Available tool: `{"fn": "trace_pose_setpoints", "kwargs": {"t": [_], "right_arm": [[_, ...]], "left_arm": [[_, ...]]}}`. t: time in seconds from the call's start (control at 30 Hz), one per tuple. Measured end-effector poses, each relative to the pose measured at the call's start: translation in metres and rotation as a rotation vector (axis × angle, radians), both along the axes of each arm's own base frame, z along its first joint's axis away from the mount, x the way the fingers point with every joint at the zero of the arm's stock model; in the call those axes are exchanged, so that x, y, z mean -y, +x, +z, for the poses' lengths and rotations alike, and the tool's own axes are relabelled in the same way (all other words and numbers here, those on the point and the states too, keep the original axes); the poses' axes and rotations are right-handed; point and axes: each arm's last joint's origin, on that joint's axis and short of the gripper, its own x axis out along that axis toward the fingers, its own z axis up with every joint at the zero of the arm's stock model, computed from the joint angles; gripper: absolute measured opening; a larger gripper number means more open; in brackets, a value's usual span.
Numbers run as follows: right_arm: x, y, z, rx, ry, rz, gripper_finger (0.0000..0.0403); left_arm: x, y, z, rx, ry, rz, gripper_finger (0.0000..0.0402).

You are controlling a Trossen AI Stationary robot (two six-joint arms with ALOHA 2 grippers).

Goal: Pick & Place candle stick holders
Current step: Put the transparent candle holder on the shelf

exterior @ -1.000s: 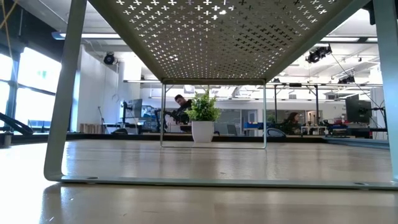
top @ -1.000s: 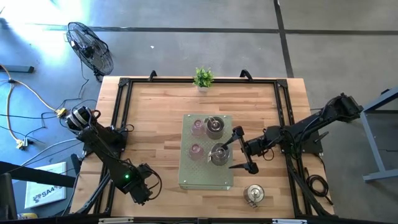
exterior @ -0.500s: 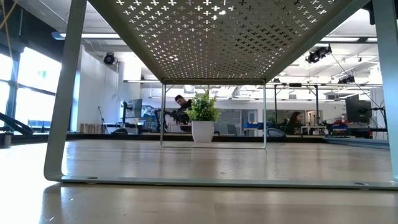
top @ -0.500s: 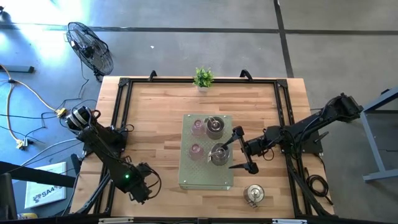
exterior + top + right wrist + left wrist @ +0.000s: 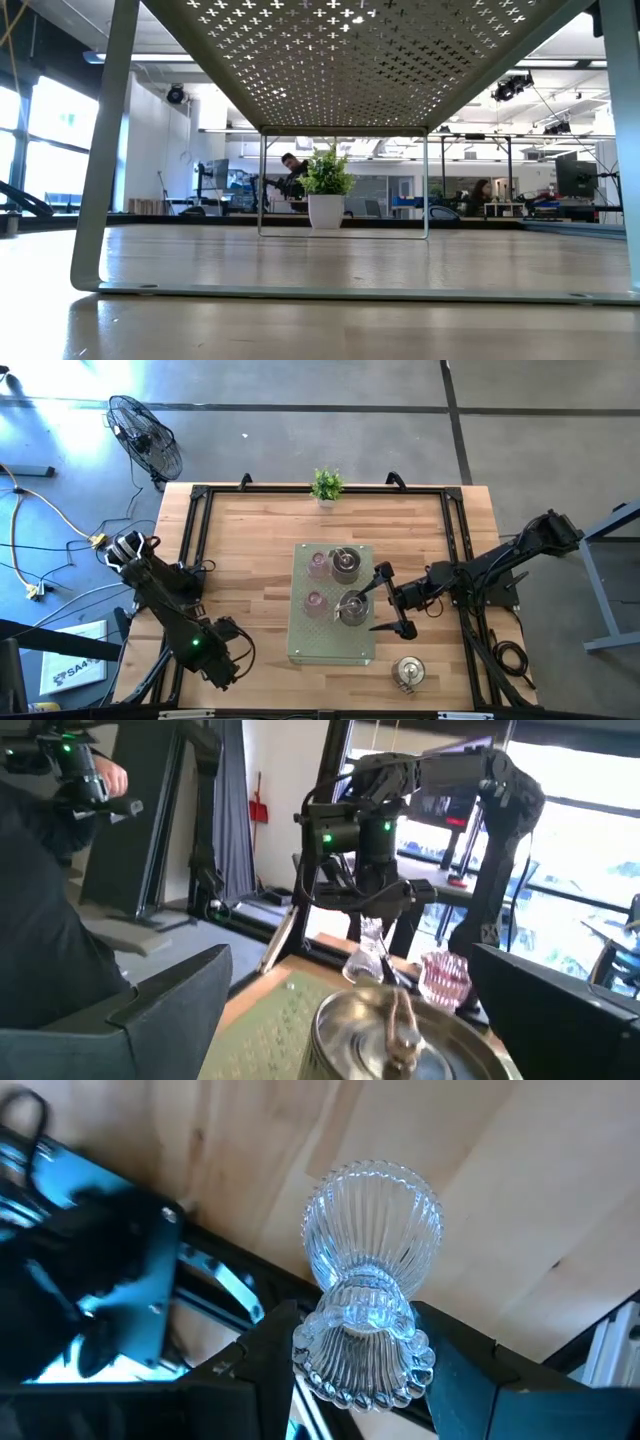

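Observation:
My left gripper (image 5: 226,660) is at the table's near left, shut on a clear ribbed glass candle stick holder (image 5: 370,1280). It also shows far off in the right wrist view (image 5: 367,956). My right gripper (image 5: 390,601) is open at the green perforated tray's (image 5: 330,645) right edge. Its fingers stand on either side of a silvery metal holder (image 5: 400,1030) without touching it. That holder (image 5: 352,607), a second silvery one (image 5: 345,563) and two pinkish glass ones (image 5: 318,565) (image 5: 315,603) stand on the tray. A third silvery holder (image 5: 407,673) stands on the wood. My left gripper pinches the clear holder's scalloped end (image 5: 408,1355), the one nearest the wrist, between its two fingers (image 5: 268,1350). The fingers point down at it from above. The ribbed cup end (image 5: 372,1220) points away toward the wood; whether it touches the table, I cannot tell.
A small green potted plant (image 5: 326,485) stands at the table's far edge. A black frame (image 5: 195,530) runs round the tabletop. In the low view the tray's perforated underside (image 5: 360,50) and legs fill the front. People show in the room behind.
My left gripper has shifted a little toward the table's left edge and closed on the clear holder.

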Motion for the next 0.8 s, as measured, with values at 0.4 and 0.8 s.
{"fn": "trace_pose_setpoints", "kwargs": {"t": [0.4, 0.8], "right_arm": [[0.0, -0.001, 0.002, 0.016, 0.002, 0.0, 0.04], [0.0, -0.001, 0.0, -0.004, -0.006, 0.0, 0.04]], "left_arm": [[-0.009, 0.021, 0.038, 0.133, -0.046, -0.154, 0.0163], [-0.019, 0.038, 0.068, 0.253, -0.077, -0.319, 0.0163]]}}
